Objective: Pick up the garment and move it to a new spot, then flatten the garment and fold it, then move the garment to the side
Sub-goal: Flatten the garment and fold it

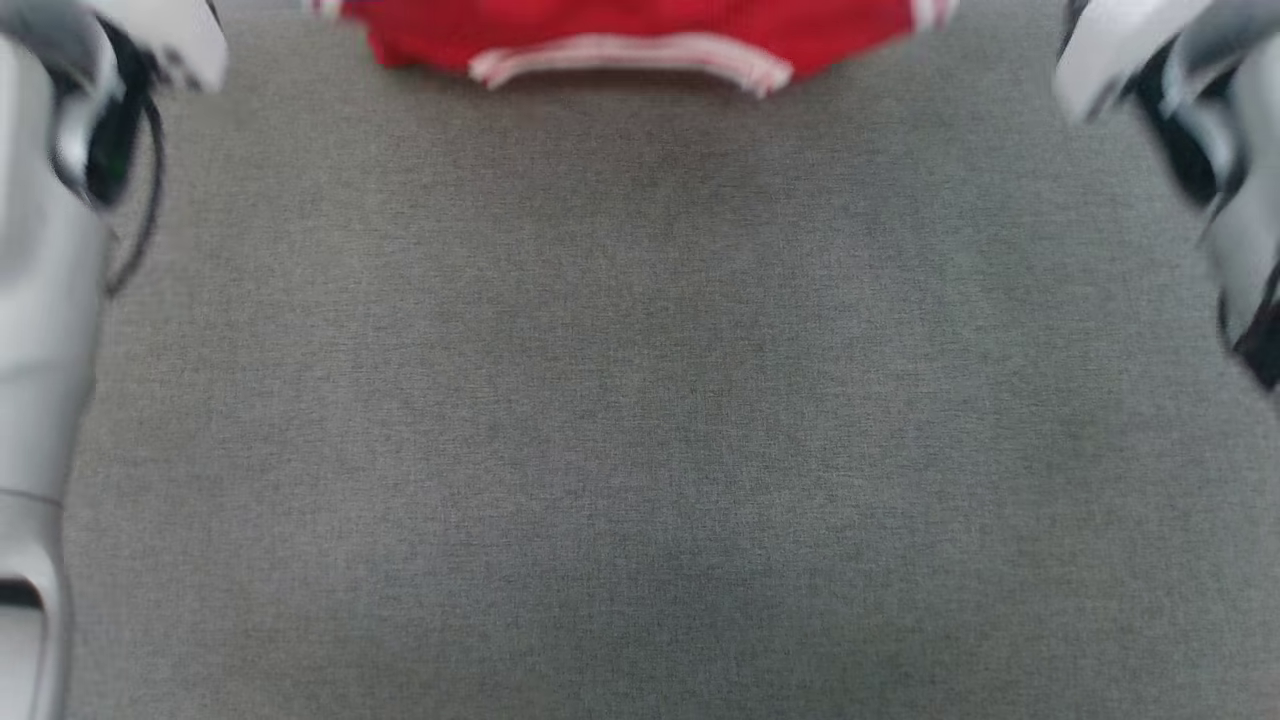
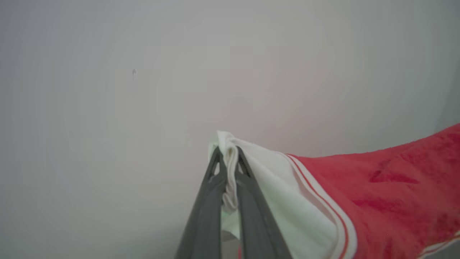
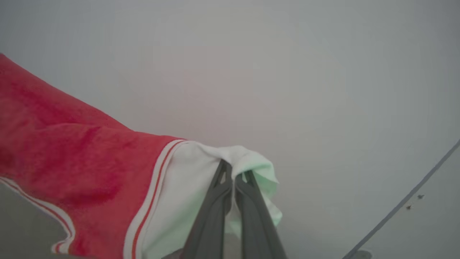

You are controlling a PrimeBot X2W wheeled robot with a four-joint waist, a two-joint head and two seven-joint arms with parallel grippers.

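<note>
**Left hand**. The two dark fingers are clenched on a bunched fold of white sleeve end, which is pinched between them and pokes out just past the tips. From this grip the white cloth widens to the right of the left wrist view. It passes a thin red-and-white stripe band and becomes the red body of the garment, which runs off the right edge. A plain pale wall lies behind.

**Right hand**. The fingers are likewise clamped on the other white sleeve end, whose crumpled cloth drapes over and around the tips. The garment stretches away to the left of the right wrist view, white, then stripe band, then red. A striped edge shows at the lower left. A thin dark line crosses the pale background at the lower right.

**Head view (blurred).** The garment sits at the top edge, spread between the two sides, with its white-and-red banded edge lowest. The pale left arm and right arm flank the picture. Below the garment lies a grey cloth-covered counter. Whether the banded edge touches it cannot be told.
</note>
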